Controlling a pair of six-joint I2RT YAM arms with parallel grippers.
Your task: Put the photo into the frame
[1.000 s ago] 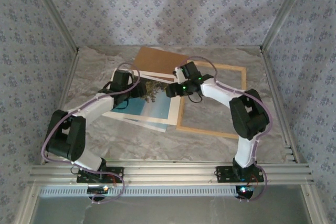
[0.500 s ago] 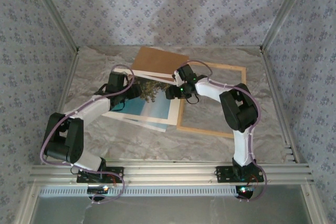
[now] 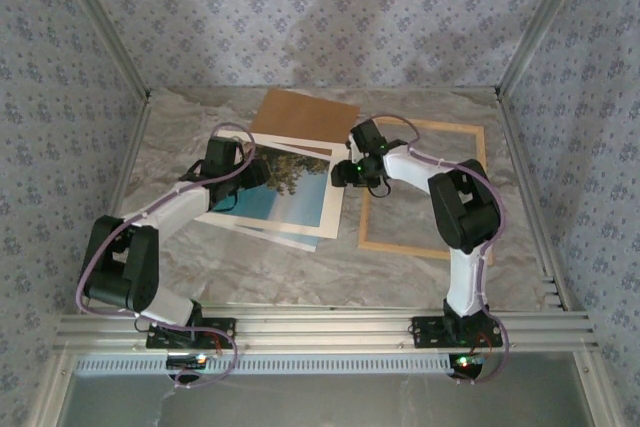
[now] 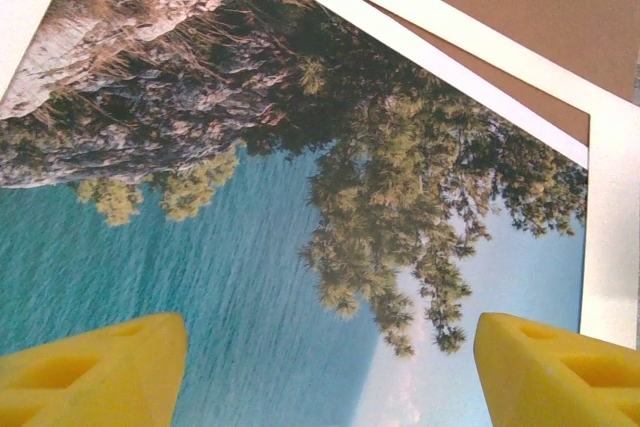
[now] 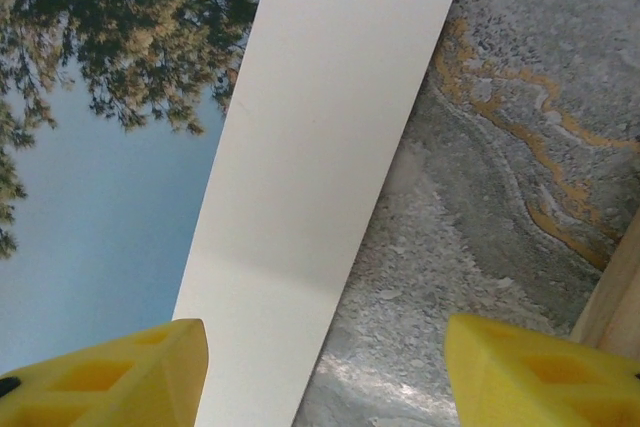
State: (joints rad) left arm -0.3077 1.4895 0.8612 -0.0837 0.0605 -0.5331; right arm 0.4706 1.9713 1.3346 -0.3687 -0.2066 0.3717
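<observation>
Right gripper (image 5: 325,379) is hanging, jaws spread, over the white margin of the photo (image 5: 100,197). Marbled table (image 5: 480,197) is showing right, frame (image 5: 615,307) edge sitting at lower right.

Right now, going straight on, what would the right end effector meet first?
The right end effector would likely meet the white margin of the rectangular seascape photo, beside the marbled tabletop; depth unclear.
</observation>
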